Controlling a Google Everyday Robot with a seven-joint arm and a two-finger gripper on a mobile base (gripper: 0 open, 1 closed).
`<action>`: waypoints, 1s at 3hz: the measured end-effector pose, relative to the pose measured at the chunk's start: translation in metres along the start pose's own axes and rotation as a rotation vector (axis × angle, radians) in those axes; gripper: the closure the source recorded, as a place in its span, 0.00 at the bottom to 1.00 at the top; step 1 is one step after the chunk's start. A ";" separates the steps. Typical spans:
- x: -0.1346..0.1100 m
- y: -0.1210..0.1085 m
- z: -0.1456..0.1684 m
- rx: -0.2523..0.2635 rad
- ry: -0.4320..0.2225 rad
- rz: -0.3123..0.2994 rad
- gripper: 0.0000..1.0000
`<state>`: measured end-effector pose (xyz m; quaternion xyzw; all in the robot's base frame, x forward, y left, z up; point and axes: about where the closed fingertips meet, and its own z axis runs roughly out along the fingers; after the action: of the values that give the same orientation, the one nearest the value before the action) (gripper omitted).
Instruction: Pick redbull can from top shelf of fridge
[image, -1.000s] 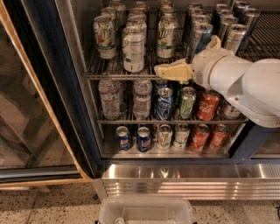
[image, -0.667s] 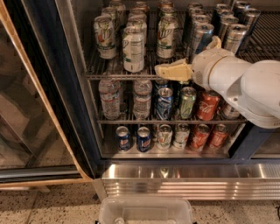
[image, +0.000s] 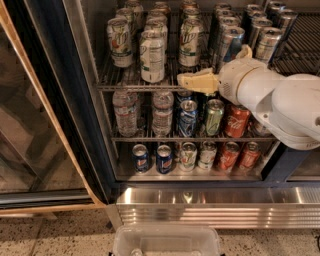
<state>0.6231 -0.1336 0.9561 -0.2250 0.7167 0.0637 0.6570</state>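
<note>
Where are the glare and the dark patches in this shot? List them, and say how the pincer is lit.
Camera view: bright reflections streak the ribbed base panel; the glass door at left shows dim reflections; the top shelf darkens toward its back right; the pincer, at that shelf's front rail left of the redbull can, is brightly lit.

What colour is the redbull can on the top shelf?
The redbull can is silver with slanted blue panels, camera view. The gripper is lower-left of it.

Matt gripper (image: 184, 80) at glossy metal top shelf (image: 132, 88)
</note>
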 end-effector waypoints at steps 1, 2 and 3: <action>-0.005 -0.008 0.006 0.022 -0.020 0.010 0.00; -0.006 -0.008 0.006 0.024 -0.022 0.009 0.00; -0.005 -0.012 0.008 0.039 -0.022 0.009 0.00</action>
<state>0.6348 -0.1399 0.9620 -0.2080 0.7114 0.0551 0.6691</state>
